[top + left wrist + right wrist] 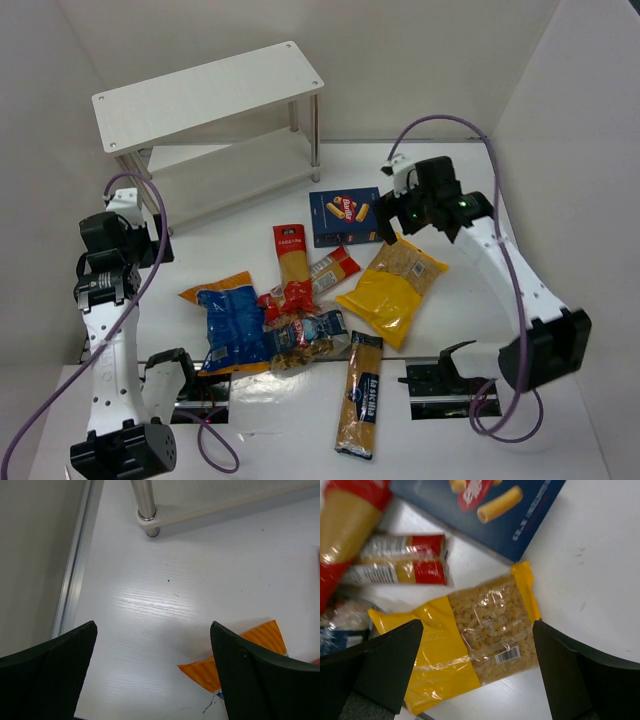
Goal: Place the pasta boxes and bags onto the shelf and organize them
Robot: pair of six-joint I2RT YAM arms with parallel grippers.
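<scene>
My left pincer (153, 645) hangs with its fingers wide apart and nothing between them, over bare table (250, 240) near the left edge. One silver foot of the shelf (210, 90) shows just beyond it, and an orange corner of the blue-orange bag (232, 325) shows beside my right-hand finger. My right pincer (477, 630) is also spread wide and holding nothing, above the yellow bag (395, 290), which lies flat right of the table's middle. The dark blue box (345, 215) lies flat just past that bag, toward the far edge. The white shelf stands in the far left corner, and I see no package on either board. The other packs lie clustered around the middle of the table. The red-and-clear spaghetti pack (293, 270) sits between the two bags, with the clear-brown bag (305, 340) against its near end. The blue-labelled spaghetti pack (362, 395) lies by the near edge.
</scene>
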